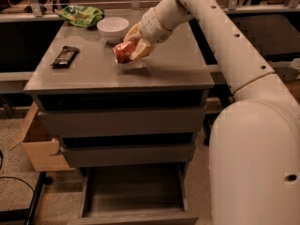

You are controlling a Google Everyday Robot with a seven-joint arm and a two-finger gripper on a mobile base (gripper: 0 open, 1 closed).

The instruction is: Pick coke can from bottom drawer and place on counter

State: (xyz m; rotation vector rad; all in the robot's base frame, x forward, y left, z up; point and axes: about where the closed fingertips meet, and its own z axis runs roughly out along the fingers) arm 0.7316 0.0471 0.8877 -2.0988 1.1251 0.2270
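The red coke can (123, 52) is in my gripper (131, 48), tilted on its side just above the grey counter (164, 64), near its middle. The gripper's cream fingers are opening around the can. The bottom drawer (133, 193) is pulled open at the foot of the cabinet and I see nothing in its tray.
A white bowl (113, 28) stands just behind the can. A green snack bag (80, 16) lies at the counter's back left. A dark candy bar (64, 56) lies at the left. A cardboard box (40, 146) sits on the floor left of the cabinet.
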